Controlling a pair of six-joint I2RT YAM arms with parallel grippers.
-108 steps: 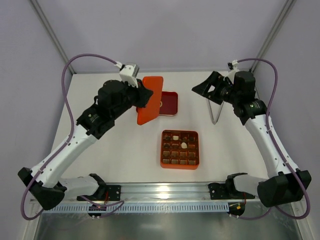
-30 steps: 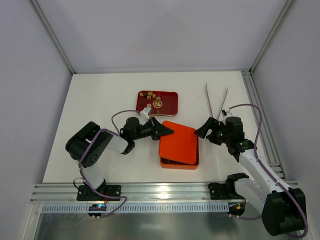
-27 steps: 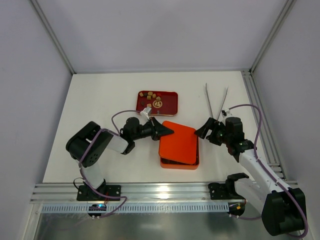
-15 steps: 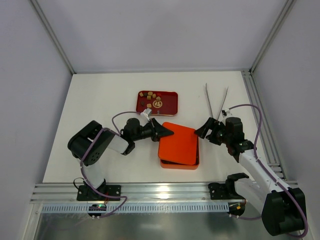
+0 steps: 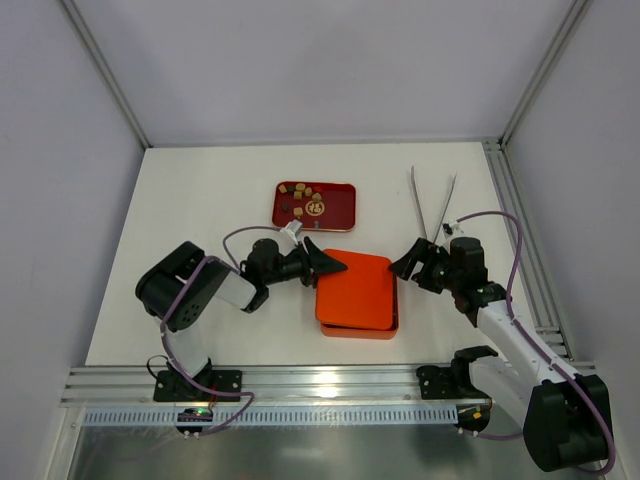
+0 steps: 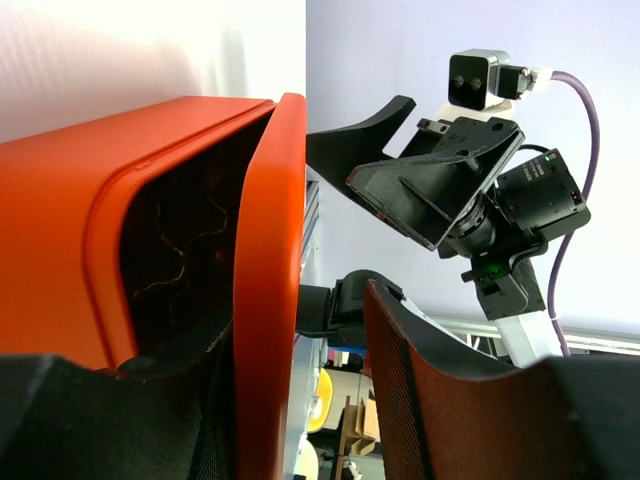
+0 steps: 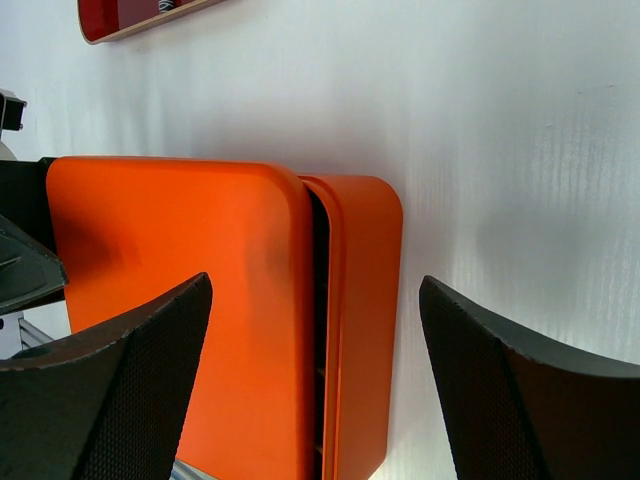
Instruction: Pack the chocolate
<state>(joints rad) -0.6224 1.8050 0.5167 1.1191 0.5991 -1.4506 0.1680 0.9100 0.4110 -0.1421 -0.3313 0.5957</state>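
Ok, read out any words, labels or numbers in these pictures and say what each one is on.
None can be read.
The round emblem in the red tray carries a dark mark, too small to read.
The orange lid and the box under it are plain.

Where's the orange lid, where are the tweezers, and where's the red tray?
orange lid (image 5: 355, 290): top view, middle of its flat top.
tweezers (image 5: 420, 205): top view, halfway along the left prong.
red tray (image 5: 338, 210): top view, bare floor on its right side.
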